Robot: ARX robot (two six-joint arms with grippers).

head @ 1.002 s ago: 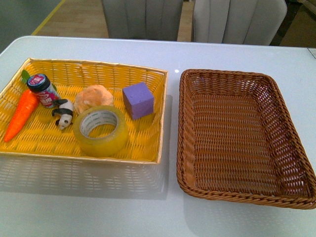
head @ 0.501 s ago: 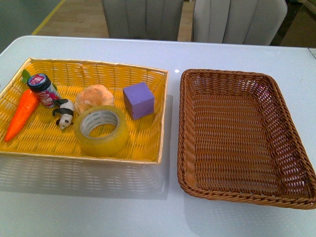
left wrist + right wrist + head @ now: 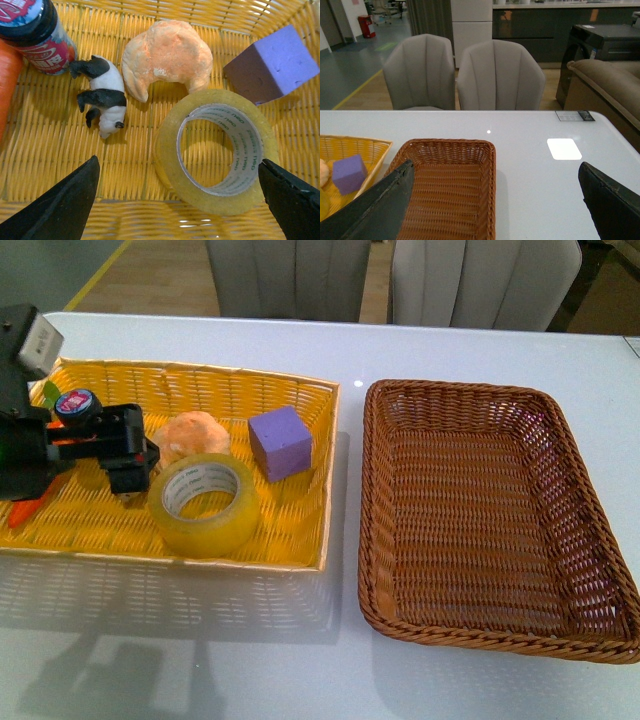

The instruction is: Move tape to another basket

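Left gripper (image 3: 177,165) newly over yellow basket, left of deli-printed tape (image 3: 220,199)

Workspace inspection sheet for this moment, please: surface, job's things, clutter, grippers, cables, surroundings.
Surface: white table, two baskets side by side on it.
Job's things: tape lies flat in the yellow basket, near its front rim; brown basket holds nothing seen.
Clutter: croissant toy, purple cube, panda figure, bottle and carrot, all in the yellow basket.
Grippers: left gripper open over the yellow basket, not touching the tape; right gripper open, holding nothing.
Cables: nothing seen.
Surroundings: two grey chairs behind the table.
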